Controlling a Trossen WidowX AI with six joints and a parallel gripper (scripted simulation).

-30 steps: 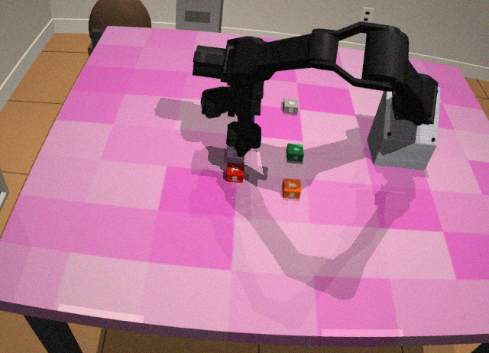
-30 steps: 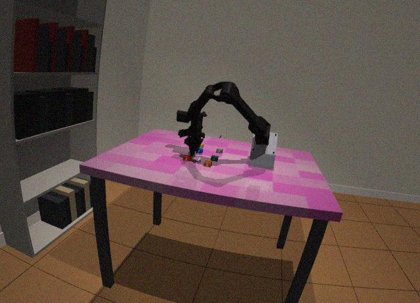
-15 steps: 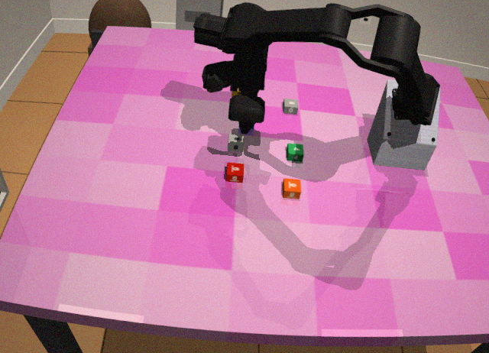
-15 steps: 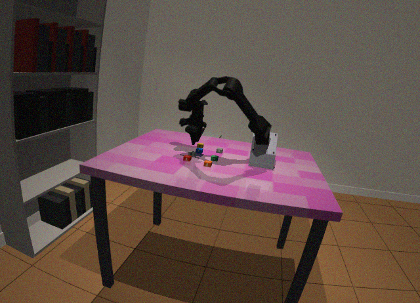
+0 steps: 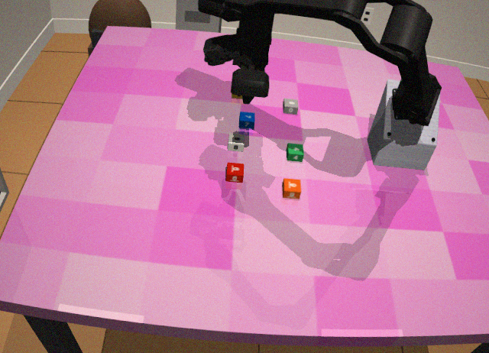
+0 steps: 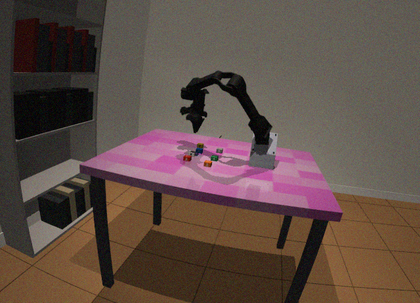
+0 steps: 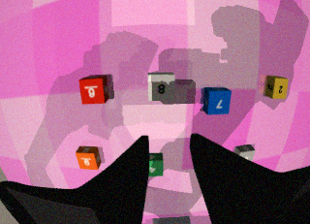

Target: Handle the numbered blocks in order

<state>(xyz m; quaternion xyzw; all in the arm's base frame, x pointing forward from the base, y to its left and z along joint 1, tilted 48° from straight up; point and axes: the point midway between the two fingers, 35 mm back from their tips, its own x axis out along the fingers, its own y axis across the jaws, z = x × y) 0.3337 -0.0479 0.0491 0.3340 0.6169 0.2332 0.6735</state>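
My gripper [image 5: 247,101] [image 6: 195,132] [image 7: 170,141] is partly open and empty, high above the blocks. The white block [image 5: 235,146] [image 7: 154,90] shows 8 and stands partly in shadow between the red block [image 5: 234,172] [image 6: 187,158] [image 7: 93,90] and the blue block [image 5: 247,120] [image 7: 216,101], which shows 7. The yellow block [image 6: 200,145] [image 7: 277,87] shows 2. The green block [image 5: 295,152] [image 7: 156,165] shows 4, partly hidden by a finger. Red and the orange block [image 5: 291,189] [image 7: 88,158] show barred digits, 6 or 9, blurred. The digit on the grey block [image 5: 290,106] [image 7: 245,152] is unclear.
The arm's pale base block [image 5: 403,153] [image 6: 262,159] stands on the pink checked table [image 5: 189,286] [image 6: 135,172], right of the blocks. A bookshelf [image 6: 20,164] stands beyond the table's left side. Arm shadows fall across the blocks' area.
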